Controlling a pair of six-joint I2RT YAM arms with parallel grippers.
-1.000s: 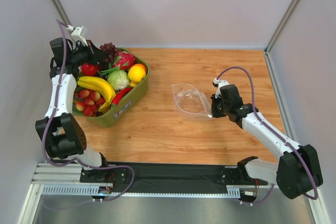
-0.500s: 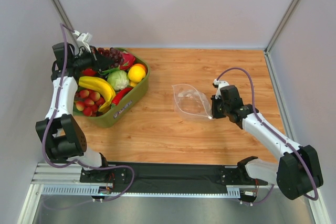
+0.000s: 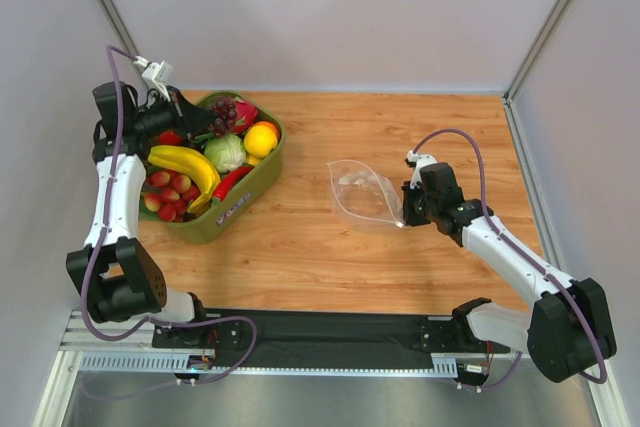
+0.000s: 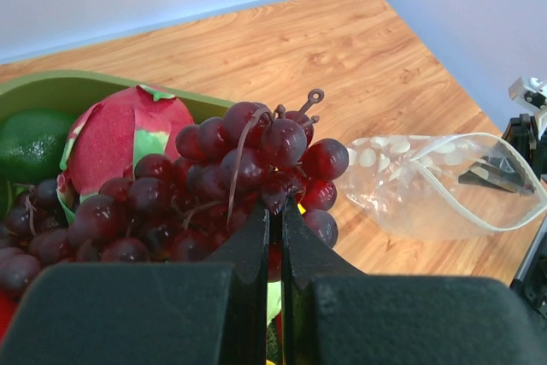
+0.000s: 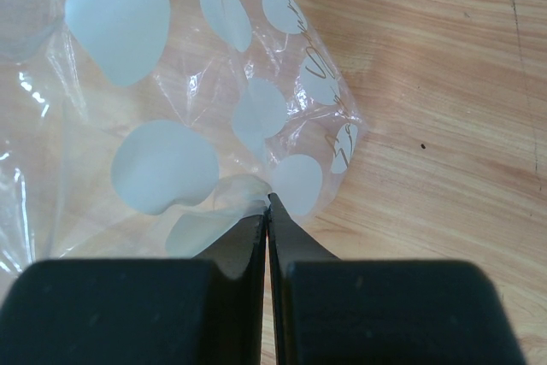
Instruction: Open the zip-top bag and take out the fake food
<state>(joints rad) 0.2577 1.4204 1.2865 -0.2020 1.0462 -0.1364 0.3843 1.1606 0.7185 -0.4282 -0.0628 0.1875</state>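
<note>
The zip-top bag [image 3: 362, 194] lies on the wooden table, clear with pale dots, its mouth gaping toward the right in the left wrist view [image 4: 436, 185]; nothing shows inside it. My right gripper [image 3: 403, 217] is shut on the bag's near right corner [image 5: 171, 126], jaws pinched on the plastic [image 5: 269, 203]. My left gripper [image 3: 198, 113] is shut on the dark purple grape bunch [image 3: 225, 111], which hangs at its tips [image 4: 275, 207] over the back of the bin; the grapes [image 4: 239, 177] hide the pinch point. Other fake food, a banana [image 3: 185, 162] and a red chili [image 3: 230, 183], lies in the bin.
The olive-green bin [image 3: 235, 209] stands at the left, also holding a pink dragon fruit [image 4: 120, 138], a green cabbage [image 3: 225, 153], a yellow-orange round fruit [image 3: 260, 137] and several small red fruits [image 3: 168, 194]. Grey walls close in left, back and right.
My left gripper has swung down and to the right over the bin, and the grape bunch has shifted right with it. The right arm and the bag have stayed put.
</note>
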